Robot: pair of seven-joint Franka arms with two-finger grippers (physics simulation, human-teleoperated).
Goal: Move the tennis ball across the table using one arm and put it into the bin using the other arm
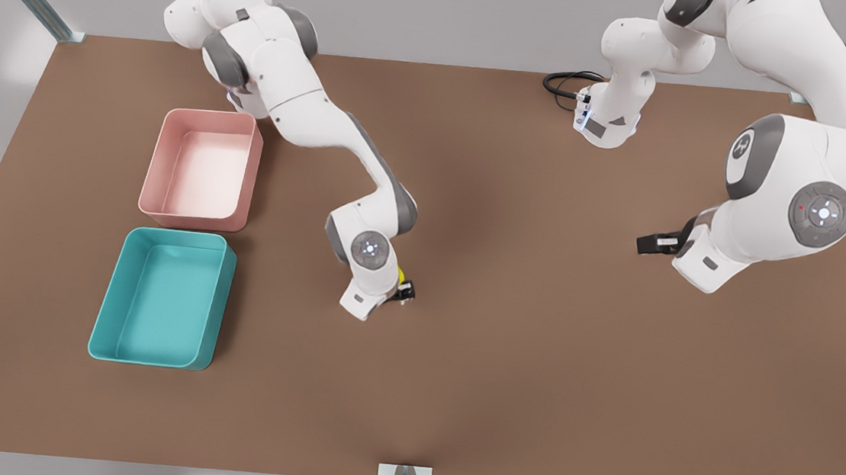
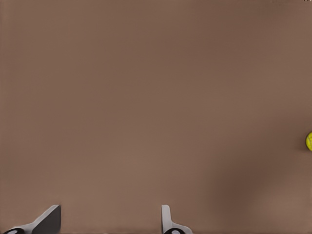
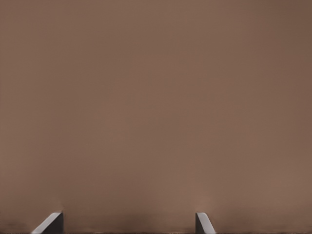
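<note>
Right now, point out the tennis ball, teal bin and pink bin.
tennis ball (image 2: 309, 141): left wrist view, its visible edge.
teal bin (image 1: 176, 235): front view, rim facing pink bin.
pink bin (image 1: 203, 172): front view, bare floor.

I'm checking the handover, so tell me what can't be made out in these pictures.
Tennis ball: front view, mostly hidden by an arm at its wrist; left wrist view, cut by the frame edge.
Tool beside it: front view, too small to tell whether it touches the ball.

The table (image 1: 503, 367) is evenly and brightly lit from above, and soft, faint shadows are cast beneath the arms (image 1: 311, 117).
</note>
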